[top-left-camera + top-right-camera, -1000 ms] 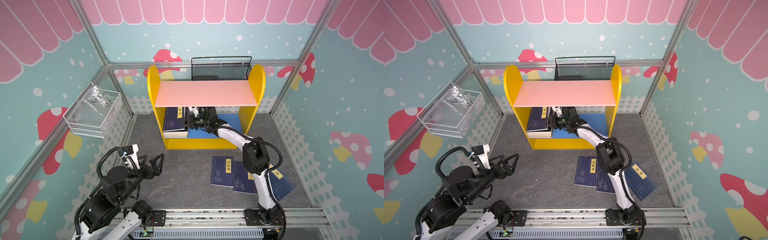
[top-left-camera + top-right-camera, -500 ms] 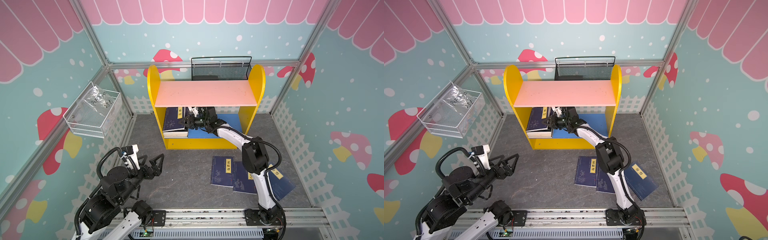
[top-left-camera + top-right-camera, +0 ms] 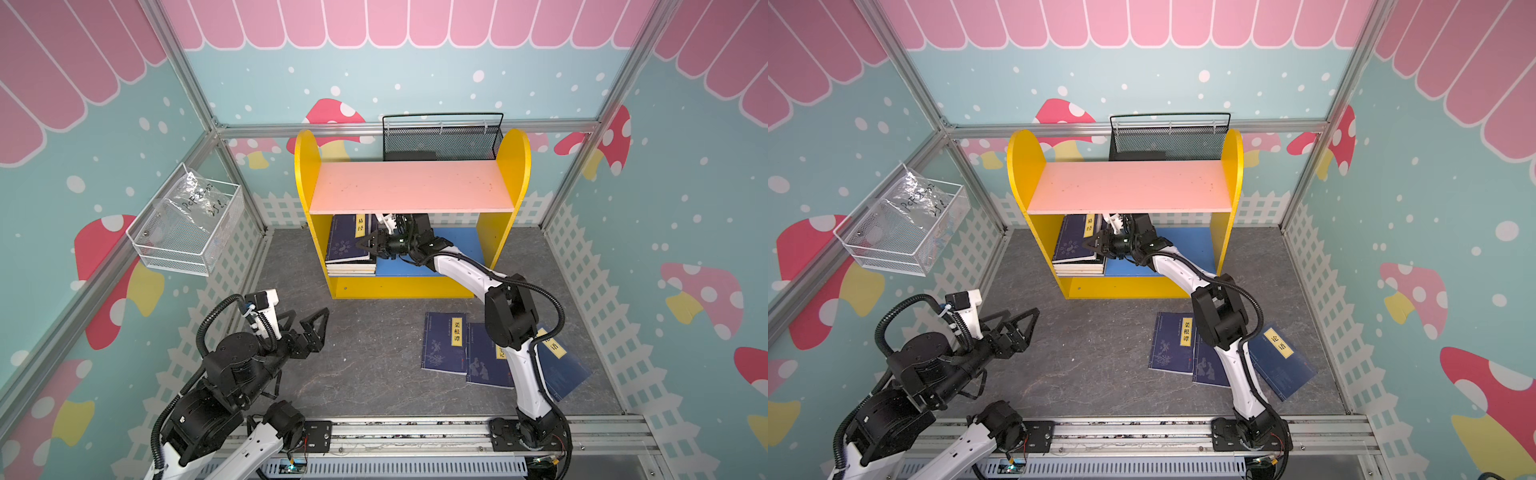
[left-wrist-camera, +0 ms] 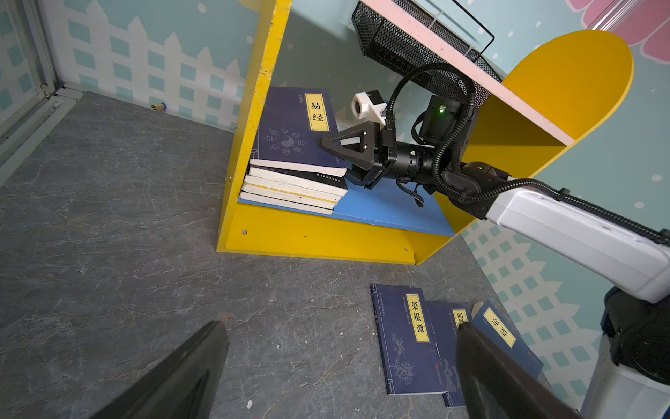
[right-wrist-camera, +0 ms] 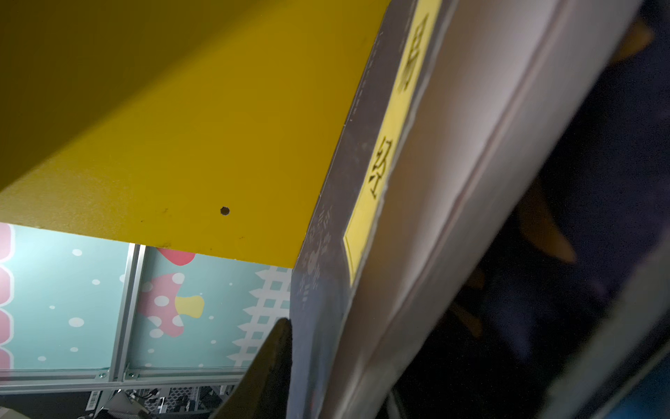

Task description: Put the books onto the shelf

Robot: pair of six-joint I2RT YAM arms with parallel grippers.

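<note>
The top navy paperback [image 4: 290, 130] of the stack, at the left on the blue lower board [image 4: 391, 210] of the yellow shelf [image 3: 307, 174], has a yellow label reading "易经". Three more navy paperbacks lie on the grey floor [image 3: 365, 365], near and to the right. The left paperback [image 4: 402, 344] reads "菜根谭" and the right paperback [image 3: 1283, 365] reads "论语". On the middle paperback [image 4: 443, 348] only "阅" is clear. The clear plastic bag [image 3: 195, 203] in the white wire basket [image 3: 183, 245] has handwriting beginning "PET"; the rest is not legible.
</note>
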